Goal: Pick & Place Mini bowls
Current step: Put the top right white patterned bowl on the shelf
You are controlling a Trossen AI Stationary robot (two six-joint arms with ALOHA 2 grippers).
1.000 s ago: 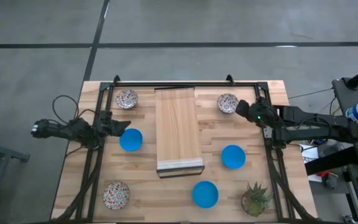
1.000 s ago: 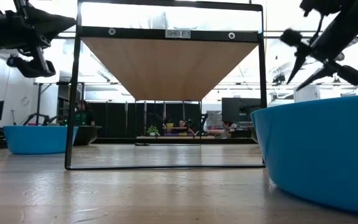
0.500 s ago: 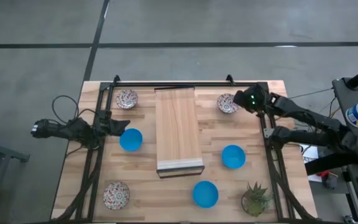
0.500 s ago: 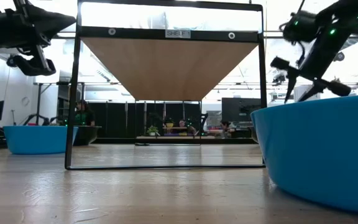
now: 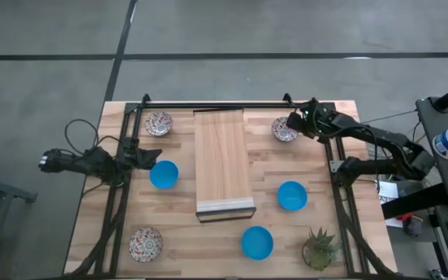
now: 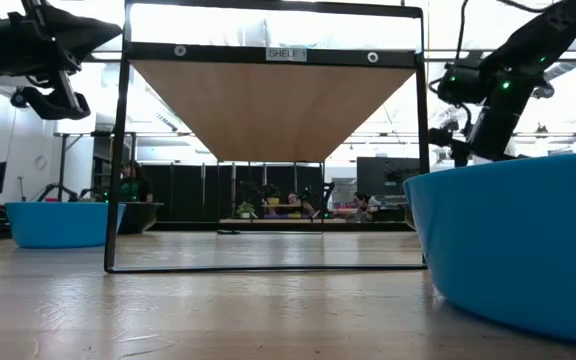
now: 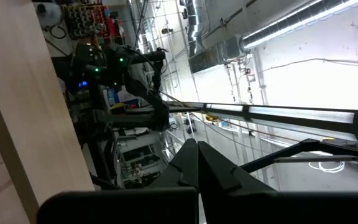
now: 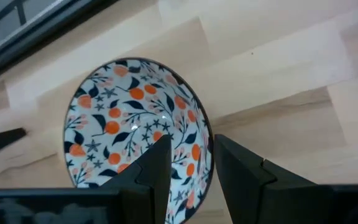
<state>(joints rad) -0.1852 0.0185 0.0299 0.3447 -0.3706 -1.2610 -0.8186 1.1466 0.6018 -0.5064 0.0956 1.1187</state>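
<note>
Three patterned bowls show in the high view: far left (image 5: 159, 123), far right (image 5: 285, 129) and near left (image 5: 145, 243). Three blue bowls sit at left (image 5: 163, 175), right (image 5: 292, 195) and near centre (image 5: 257, 243). My right gripper (image 5: 292, 125) is open over the far-right patterned bowl (image 8: 135, 127). One finger (image 8: 159, 163) stands inside the bowl's rim (image 8: 207, 144) and the other finger (image 8: 236, 167) outside it. My left gripper (image 5: 151, 155) waits shut above the table, just beyond the left blue bowl, with its fingers (image 7: 197, 163) together.
A long pale wooden board (image 5: 223, 163) lies flat above the table's middle, held up by a black shelf frame (image 6: 272, 53). A small potted plant (image 5: 320, 249) stands at the near right corner. Black rails (image 5: 341, 194) run along both table sides. In the low view one blue bowl (image 6: 518, 240) fills the foreground.
My right gripper has swung toward the table's far edge and left, and come down with its fingers pointing downward, until it stands astride the rim of the far-right patterned bowl. No bowl has moved.
</note>
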